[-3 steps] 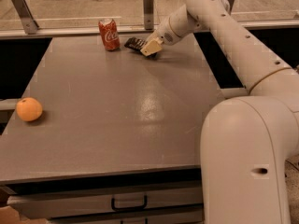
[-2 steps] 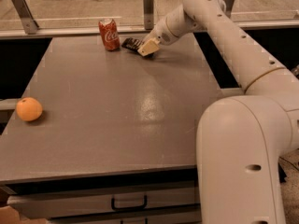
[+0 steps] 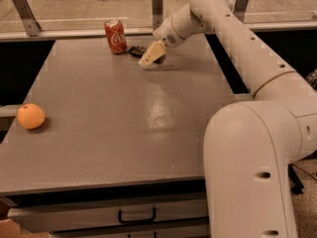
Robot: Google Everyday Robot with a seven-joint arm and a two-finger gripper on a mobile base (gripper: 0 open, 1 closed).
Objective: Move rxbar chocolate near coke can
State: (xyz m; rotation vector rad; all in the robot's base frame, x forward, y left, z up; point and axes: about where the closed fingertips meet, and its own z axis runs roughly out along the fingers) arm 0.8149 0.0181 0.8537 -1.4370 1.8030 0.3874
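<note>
The coke can (image 3: 115,36), red with white script, stands upright at the far edge of the grey table (image 3: 124,133). The rxbar chocolate (image 3: 135,50), flat and dark, sits low at the table surface just right of the can, with a small gap between them. My gripper (image 3: 151,57) comes in from the right, its cream fingers (image 3: 153,51) pointing down and left. It is open at the bar's right end, which the fingers hide.
A round orange fruit (image 3: 30,116) lies near the table's left edge. A rail with metal posts (image 3: 157,6) runs behind the far edge. My white arm (image 3: 257,148) fills the right side. A drawer with a handle (image 3: 135,216) is under the front edge.
The gripper and the rxbar chocolate have shifted a little to the left, closer to the coke can. The can and the orange have not moved.
</note>
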